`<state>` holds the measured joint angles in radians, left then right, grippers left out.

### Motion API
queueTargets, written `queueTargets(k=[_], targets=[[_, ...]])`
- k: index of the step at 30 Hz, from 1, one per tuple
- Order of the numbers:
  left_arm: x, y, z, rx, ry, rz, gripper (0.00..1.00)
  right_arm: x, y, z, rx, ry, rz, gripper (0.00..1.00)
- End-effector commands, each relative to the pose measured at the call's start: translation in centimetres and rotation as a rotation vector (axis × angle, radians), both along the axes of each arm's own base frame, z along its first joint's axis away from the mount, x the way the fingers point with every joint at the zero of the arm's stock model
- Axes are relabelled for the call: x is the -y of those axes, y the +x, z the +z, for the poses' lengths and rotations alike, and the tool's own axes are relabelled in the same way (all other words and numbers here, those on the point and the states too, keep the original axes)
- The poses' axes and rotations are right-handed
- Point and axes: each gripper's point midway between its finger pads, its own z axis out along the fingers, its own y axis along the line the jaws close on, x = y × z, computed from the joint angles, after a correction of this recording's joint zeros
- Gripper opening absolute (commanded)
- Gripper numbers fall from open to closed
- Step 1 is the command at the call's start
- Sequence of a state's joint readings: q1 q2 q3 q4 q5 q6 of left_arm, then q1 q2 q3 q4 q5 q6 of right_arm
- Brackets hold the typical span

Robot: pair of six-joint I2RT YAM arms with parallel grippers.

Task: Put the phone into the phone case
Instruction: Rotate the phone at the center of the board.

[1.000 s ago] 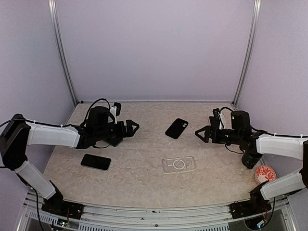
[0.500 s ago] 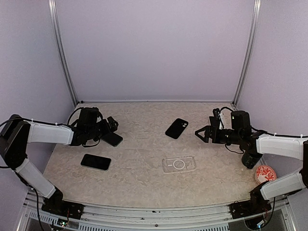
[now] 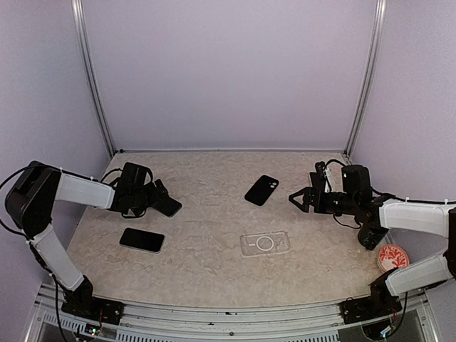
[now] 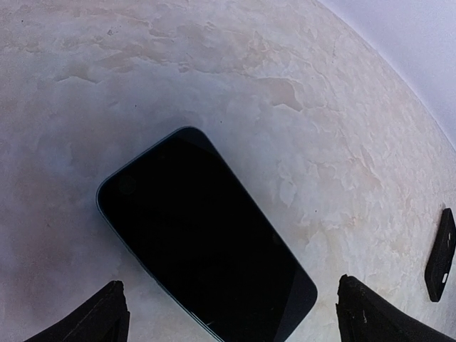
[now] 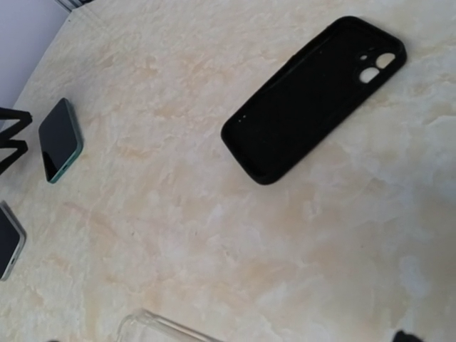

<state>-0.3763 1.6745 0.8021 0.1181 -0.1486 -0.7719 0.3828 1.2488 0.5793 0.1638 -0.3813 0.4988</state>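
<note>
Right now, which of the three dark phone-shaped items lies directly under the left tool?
The rear-left phone, flat under the open left tool; the near-left phone and the centre black item lie clear.

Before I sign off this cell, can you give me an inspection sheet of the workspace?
Surface: marbled beige table.
Job's things: clear phone case lies flat, empty, centre-right; dark phone under the left gripper.
Clutter: second phone near the left arm; black phone or case far centre; red-white disc at right edge.
Grippers: left open, straddling that phone; right gripper open, holding nothing.
Cables: black loops at both wrists.
Surroundings: pale walls, metal posts.
</note>
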Motion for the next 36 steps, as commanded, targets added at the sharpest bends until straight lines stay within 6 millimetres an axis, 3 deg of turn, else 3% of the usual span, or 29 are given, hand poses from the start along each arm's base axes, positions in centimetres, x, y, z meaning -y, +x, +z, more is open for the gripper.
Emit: queueTargets(k=[1, 12, 19, 28, 36], targets=[[-0.5, 0.6, 0.0, -0.009, 0.008, 0.034, 0.99, 0.1, 0.3, 0.1, 0.012, 0.005, -0.007, 0.99], [-0.9, 1.4, -2.2, -0.060, 0.020, 0.047, 0.99, 0.2, 0.4, 0.1, 0.012, -0.005, -0.008, 0.99], [-0.6, 3.1, -2.7, -0.065, 0.034, 0.031, 0.99, 0.1, 0.6, 0.3, 0.014, -0.009, -0.007, 0.99], [1.4, 5.4, -3.7, -0.072, 0.037, -0.048, 0.99, 0.0, 0.9, 0.2, 0.012, -0.013, -0.006, 1.00], [5.5, 6.9, -4.9, -0.070, 0.065, -0.221, 0.99, -0.1, 1.0, -0.5, 0.000, -0.017, -0.004, 0.99]])
